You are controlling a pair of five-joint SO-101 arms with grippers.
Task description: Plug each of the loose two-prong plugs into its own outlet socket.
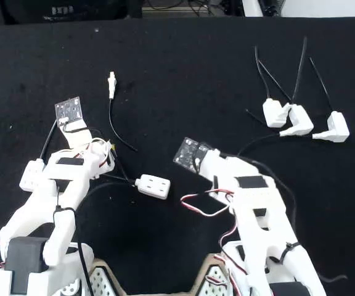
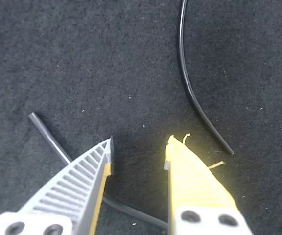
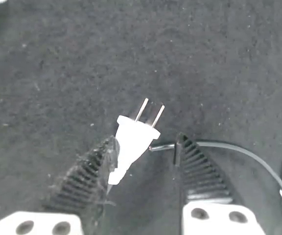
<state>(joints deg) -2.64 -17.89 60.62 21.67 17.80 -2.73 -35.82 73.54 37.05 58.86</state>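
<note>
The left arm [image 1: 54, 197] rises from its base at the near left edge and stretches away from the base, its white links angled slightly to the right. The wrist is bent, so the left gripper [image 2: 138, 147] points down. Its jaws stand apart, a grey ribbed finger [image 2: 82, 181] on one side and a yellow finger [image 2: 195, 186] on the other. The right arm [image 1: 251, 191] leans from the near right edge up and to the left, towards the middle. The right gripper [image 3: 143, 144] also points down. Its two dark ribbed fingers [image 3: 199, 171] are spread apart with a clear gap between the tips.
</note>
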